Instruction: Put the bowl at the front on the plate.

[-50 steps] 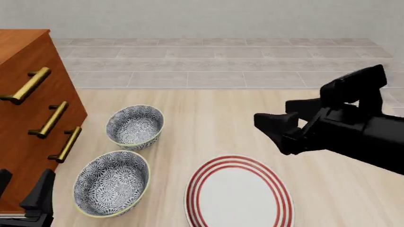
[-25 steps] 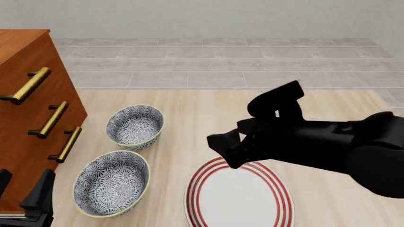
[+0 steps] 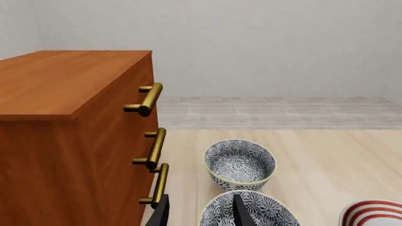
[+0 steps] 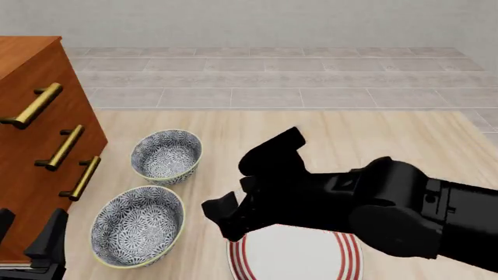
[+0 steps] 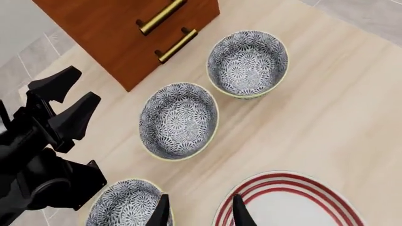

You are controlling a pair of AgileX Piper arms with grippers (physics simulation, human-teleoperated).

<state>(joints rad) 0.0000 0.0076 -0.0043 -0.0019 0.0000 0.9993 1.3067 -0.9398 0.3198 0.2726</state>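
Three alike blue-and-white floral bowls stand in a row beside the dresser. The bowl at the front (image 5: pixel 125 209) shows only in the right wrist view, close by my left arm's base; it lies below the front view's edge. The middle bowl (image 4: pixel 137 226) and the far bowl (image 4: pixel 165 156) stand beyond it. The white plate with red rings (image 4: pixel 300 256) lies right of the bowls, partly covered by my right arm. My right gripper (image 4: pixel 221 221) hangs open and empty over the plate's left rim, beside the middle bowl. My left gripper (image 4: pixel 31 219) stands open and empty at the near left.
A wooden dresser (image 4: pixel 39 146) with brass handles (image 4: pixel 64 147) fills the left side, close to the bowls and to my left gripper. A tiled floor and a pale wall lie past the table's far edge.
My right arm has swung left and down across the plate, ending near the middle bowl. The left arm, bowls and plate have not moved.
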